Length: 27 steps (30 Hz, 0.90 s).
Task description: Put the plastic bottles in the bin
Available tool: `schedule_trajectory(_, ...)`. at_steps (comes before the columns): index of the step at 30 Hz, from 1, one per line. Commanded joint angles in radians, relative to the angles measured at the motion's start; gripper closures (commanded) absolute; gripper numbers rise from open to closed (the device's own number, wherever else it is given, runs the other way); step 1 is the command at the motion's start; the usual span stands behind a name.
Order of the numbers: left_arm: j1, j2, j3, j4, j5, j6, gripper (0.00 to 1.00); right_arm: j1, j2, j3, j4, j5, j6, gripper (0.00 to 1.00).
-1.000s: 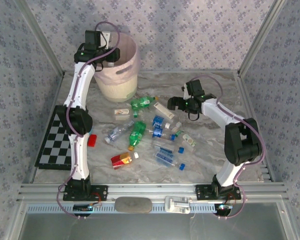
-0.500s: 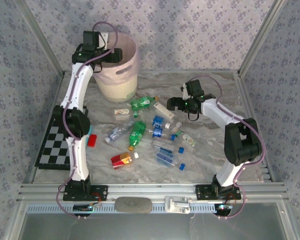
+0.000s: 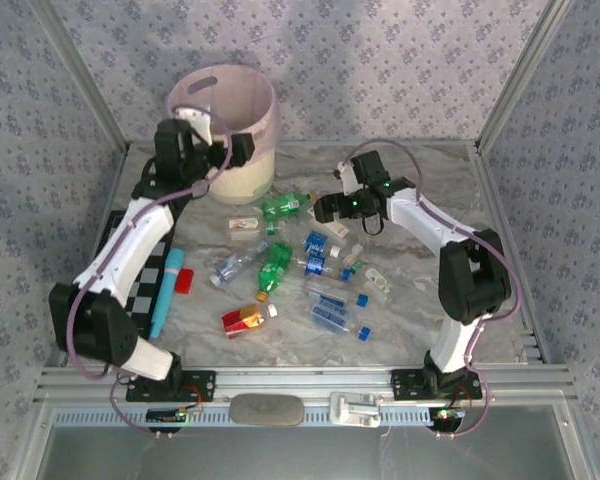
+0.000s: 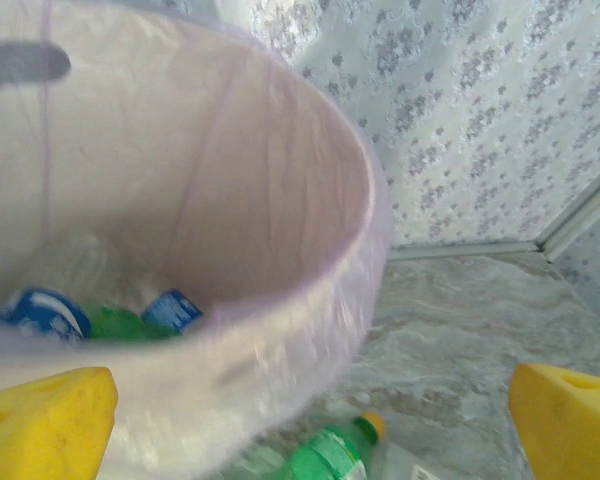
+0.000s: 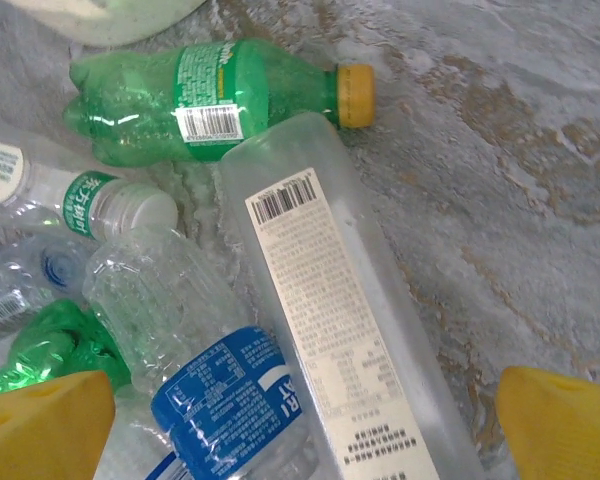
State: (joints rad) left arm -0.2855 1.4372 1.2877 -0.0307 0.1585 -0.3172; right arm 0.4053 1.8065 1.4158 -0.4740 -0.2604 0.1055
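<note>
Left claw (image 4: pixel 305 422): spread wide, empty, just outside the bin's (image 3: pixel 258 120) near rim.
Bin: back left of the table (image 3: pixel 430 175); blue-labelled bottle (image 4: pixel 38 312) and green one inside.
Right claw (image 5: pixel 300 425): spread wide, empty, over a clear bottle (image 5: pixel 325 290).
Loose bottles (image 3: pixel 280 265): strewn mid-table.

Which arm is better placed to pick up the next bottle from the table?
Right. The right pincer, open, hangs directly over the clear flat-sided plastic bottle with the white label; the left pincer, also open, is beside the pale pink round bin.
</note>
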Motion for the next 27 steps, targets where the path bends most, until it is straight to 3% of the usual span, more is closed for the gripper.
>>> schedule_trajectory(1, -0.032, -0.086, -0.154, 0.207, -0.028, -0.132, 0.0, 0.008, 0.068, 0.084, -0.112, 0.031, -0.121, 0.02)
schedule_trajectory(5, -0.075, -0.142, -0.312, 0.268, -0.051, -0.22, 0.0, 0.018, 0.131, 0.173, -0.182, 0.039, -0.186, 0.04)
schedule_trajectory(10, -0.132, -0.131, -0.398, 0.204, -0.064, -0.26, 0.0, 0.022, 0.199, 0.254, -0.236, 0.055, -0.233, 0.06)
schedule_trajectory(14, -0.168, -0.101, -0.461, 0.256, -0.077, -0.314, 0.0, 0.025, 0.248, 0.308, -0.259, 0.058, -0.245, 0.06)
schedule_trajectory(27, -0.191, 0.01, -0.436, 0.297, -0.073, -0.363, 0.0, 0.034, 0.422, 0.478, -0.293, 0.049, -0.242, 0.1)
